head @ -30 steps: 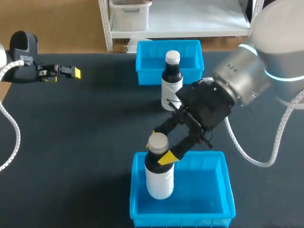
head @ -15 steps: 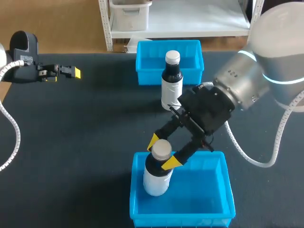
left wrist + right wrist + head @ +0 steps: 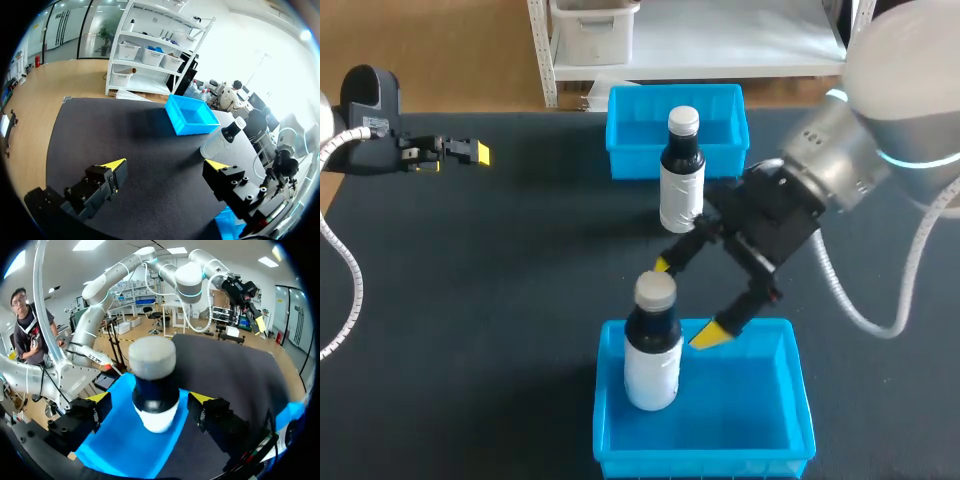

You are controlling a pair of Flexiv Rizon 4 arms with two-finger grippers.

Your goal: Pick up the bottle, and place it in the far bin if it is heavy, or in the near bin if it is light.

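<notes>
Yellow tips of the left gripper (image 3: 166,167) are spread wide over the table's (image 3: 500,280) far left corner, with nothing between them. Toward the middle, at the near edge, the white-capped bottle (image 3: 651,345) stands upright inside the near bin (image 3: 790,385), against its left wall. Just beyond and to its right hangs the right gripper (image 3: 688,300), fingers parted and clear of the bottle's neck on both sides. By the look of it, the placing is done and the bottle was judged light. A second bottle (image 3: 681,180) waits on the table before the far bin (image 3: 630,135), probably next.
</notes>
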